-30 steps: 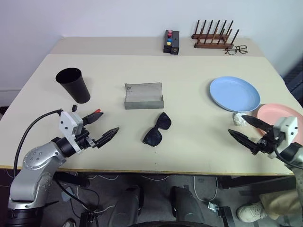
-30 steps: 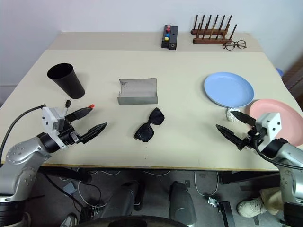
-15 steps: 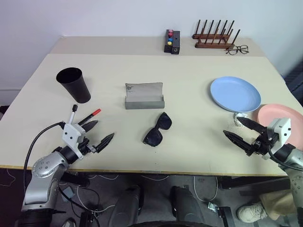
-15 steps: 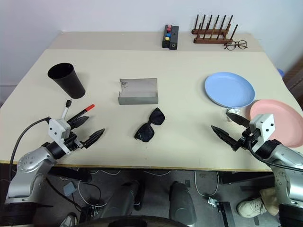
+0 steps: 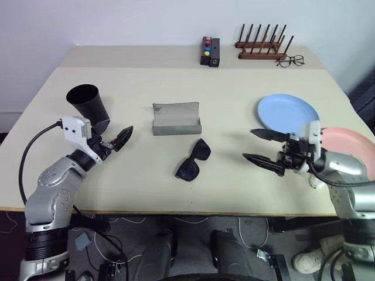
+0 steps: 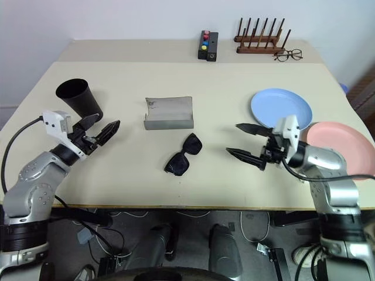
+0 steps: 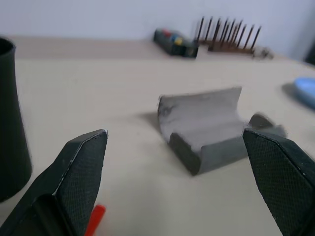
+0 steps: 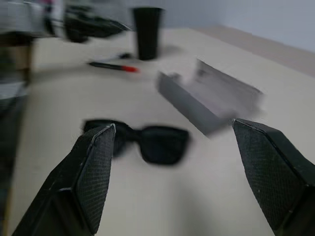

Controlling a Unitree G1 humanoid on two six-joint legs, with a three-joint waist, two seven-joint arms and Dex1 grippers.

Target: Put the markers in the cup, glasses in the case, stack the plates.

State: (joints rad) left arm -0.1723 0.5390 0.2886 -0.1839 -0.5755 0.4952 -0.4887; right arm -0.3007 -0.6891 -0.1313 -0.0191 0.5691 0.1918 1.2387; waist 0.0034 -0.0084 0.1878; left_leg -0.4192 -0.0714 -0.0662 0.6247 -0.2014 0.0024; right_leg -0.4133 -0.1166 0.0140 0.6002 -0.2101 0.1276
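While no writing legible, both fingers (image 6: 253,142) (image 6: 99,130) spread, grasping nothing.

Black sunglasses (image 5: 194,160) folded, before open grey case (image 5: 177,119); black cup (image 5: 88,104) upright; plates (image 5: 288,115) side by side.
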